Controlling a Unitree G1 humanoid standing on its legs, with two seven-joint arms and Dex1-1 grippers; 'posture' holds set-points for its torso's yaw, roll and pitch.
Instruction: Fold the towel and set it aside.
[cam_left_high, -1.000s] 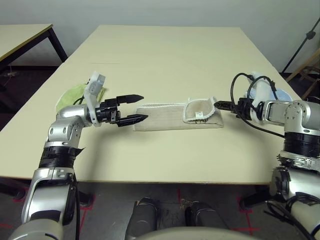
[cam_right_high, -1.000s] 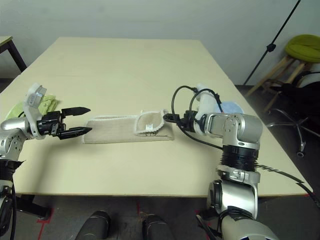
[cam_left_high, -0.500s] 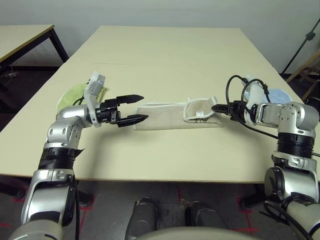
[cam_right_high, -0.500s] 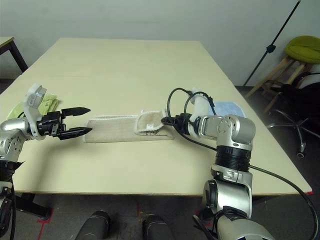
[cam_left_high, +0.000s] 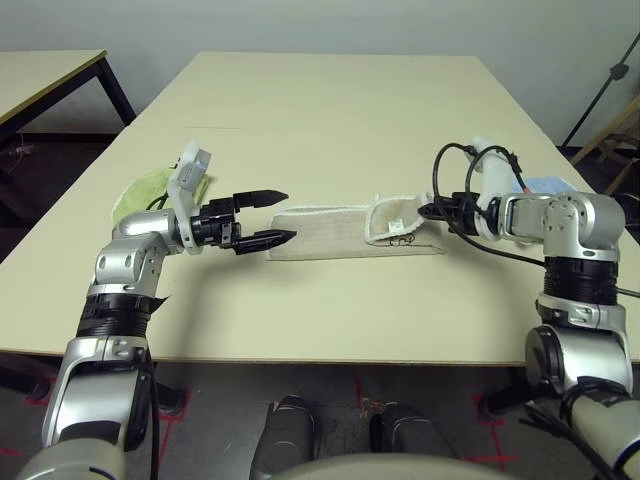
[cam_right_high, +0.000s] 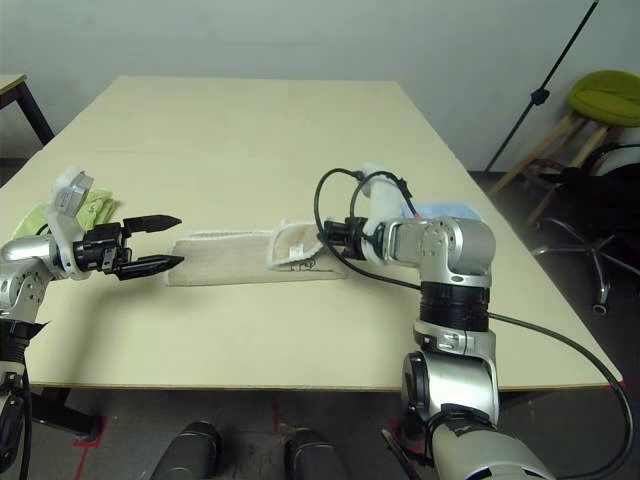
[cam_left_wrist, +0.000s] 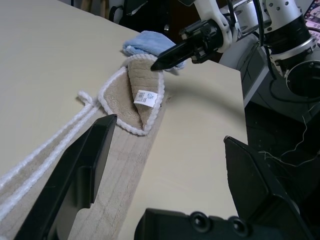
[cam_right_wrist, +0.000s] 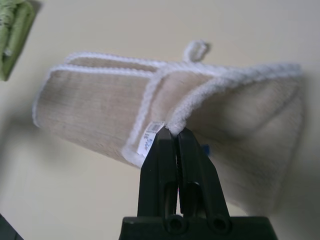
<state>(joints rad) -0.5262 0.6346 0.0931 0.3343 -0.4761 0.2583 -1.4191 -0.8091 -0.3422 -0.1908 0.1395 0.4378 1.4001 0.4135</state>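
In the left eye view, the right gripper (cam_left_high: 428, 211) has moved inward, up to the towel's (cam_left_high: 330, 234) flap, which still lies where it was. The strip lies mid-table, near the left gripper (cam_left_high: 290, 216). The left wrist view shows that one's jaws wide apart, empty. In the right wrist view, closed fingers pinch the white edging.

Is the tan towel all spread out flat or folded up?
Folded: the towel lies as a long, narrow strip, with its end by the right jaws turned back on top, white label showing.
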